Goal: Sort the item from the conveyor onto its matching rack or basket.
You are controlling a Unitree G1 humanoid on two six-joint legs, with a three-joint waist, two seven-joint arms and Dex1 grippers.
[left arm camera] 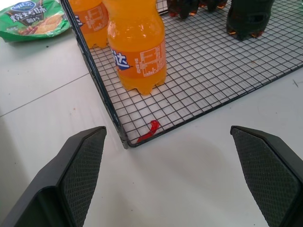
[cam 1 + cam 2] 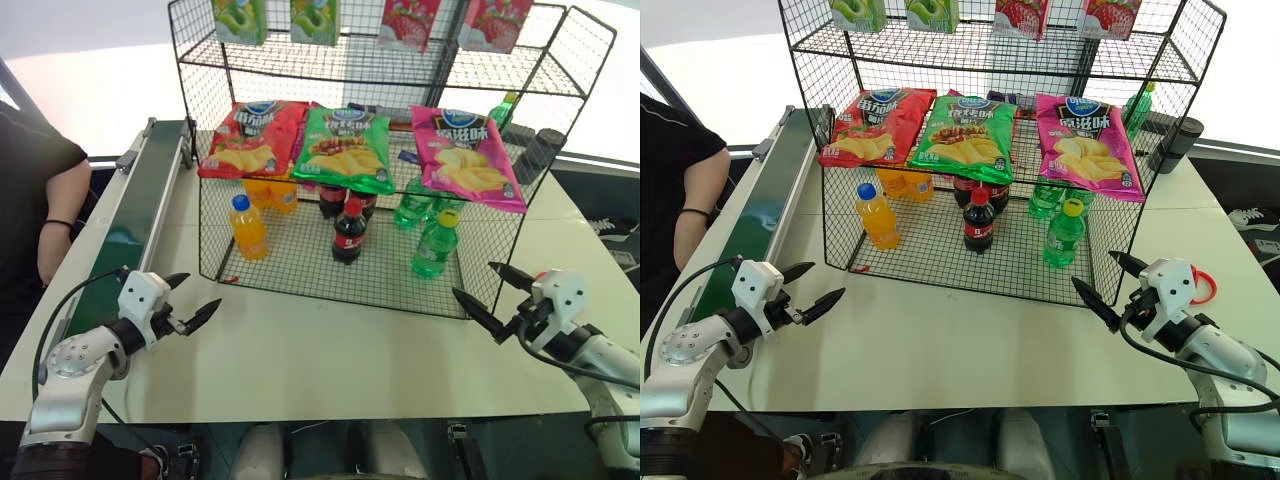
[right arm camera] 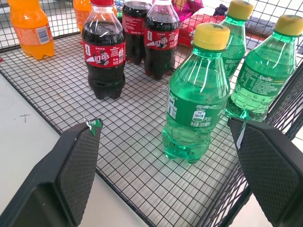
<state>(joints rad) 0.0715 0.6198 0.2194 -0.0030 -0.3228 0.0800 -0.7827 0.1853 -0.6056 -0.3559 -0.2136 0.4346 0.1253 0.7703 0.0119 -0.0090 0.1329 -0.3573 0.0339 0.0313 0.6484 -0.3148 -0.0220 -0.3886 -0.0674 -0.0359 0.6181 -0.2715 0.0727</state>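
A clear-green soda bottle with a yellow cap stands upright at the front right of the black wire rack's bottom tier, with two more green bottles behind it. The dark-green conveyor runs along the table's left side; I see no item on its belt. My left gripper hovers open and empty over the table, in front of the rack's front left corner. My right gripper is open and empty too, just in front of the rack's front right corner, facing the green bottle.
An orange-drink bottle and a cola bottle stand on the same tier. Three chip bags lie on the tier above, and small drink cartons stand at the top. A person sits left of the conveyor. White tabletop lies before the rack.
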